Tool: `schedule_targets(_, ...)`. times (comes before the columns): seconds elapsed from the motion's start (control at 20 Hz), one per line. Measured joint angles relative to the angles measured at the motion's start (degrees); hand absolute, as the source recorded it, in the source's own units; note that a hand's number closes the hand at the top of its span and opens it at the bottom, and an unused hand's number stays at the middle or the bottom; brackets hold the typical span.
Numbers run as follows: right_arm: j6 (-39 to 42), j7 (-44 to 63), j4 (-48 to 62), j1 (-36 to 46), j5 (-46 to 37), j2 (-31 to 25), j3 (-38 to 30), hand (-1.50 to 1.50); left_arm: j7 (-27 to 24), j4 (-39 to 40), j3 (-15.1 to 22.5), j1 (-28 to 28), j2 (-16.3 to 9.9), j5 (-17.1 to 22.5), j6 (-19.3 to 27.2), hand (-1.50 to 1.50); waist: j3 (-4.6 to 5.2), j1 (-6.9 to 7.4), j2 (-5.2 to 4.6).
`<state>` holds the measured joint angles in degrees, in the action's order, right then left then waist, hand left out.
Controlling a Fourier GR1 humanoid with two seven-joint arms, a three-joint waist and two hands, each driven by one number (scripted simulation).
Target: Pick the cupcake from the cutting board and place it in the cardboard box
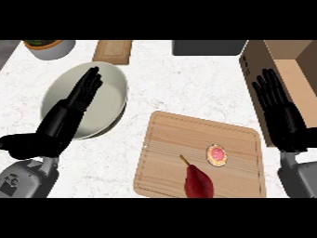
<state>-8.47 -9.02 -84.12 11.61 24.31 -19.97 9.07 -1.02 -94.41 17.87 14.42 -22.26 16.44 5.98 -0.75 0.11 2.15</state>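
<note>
A small cupcake (pixel 217 155) with pink topping sits on the right part of the wooden cutting board (pixel 175 144). A dark red pear-like fruit (pixel 199 181) lies on the board's front edge, left of the cupcake. The open cardboard box (pixel 310 88) stands at the right edge. My right hand (pixel 282 110) is open, fingers straight, over the box's near wall, to the right of the board and apart from the cupcake. My left hand (pixel 68 114) is open at the left, fingers straight, lying over a plate.
A pale green plate (pixel 109 95) lies left of the board under my left hand. At the back stand a white pot with a plant (pixel 49 48), a small wooden board (pixel 113 50) and a dark grey container (pixel 209 47).
</note>
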Motion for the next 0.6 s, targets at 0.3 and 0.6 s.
schedule_targets(0.3, -3.59, -1.53, -1.38, -7.43, 2.32, -3.85, -9.73, 1.50, 2.61, 0.93, -6.83, -4.91, -0.08, 1.32, 6.29, 0.00, 0.65, -1.10, -1.27)
schedule_targets(0.6, -11.13, -4.85, 3.51, -16.71, -8.54, -9.16, -11.36, -1.50, 5.97, 0.98, -9.37, -8.36, 1.67, 3.25, 10.05, 0.00, 0.86, -0.78, -1.98)
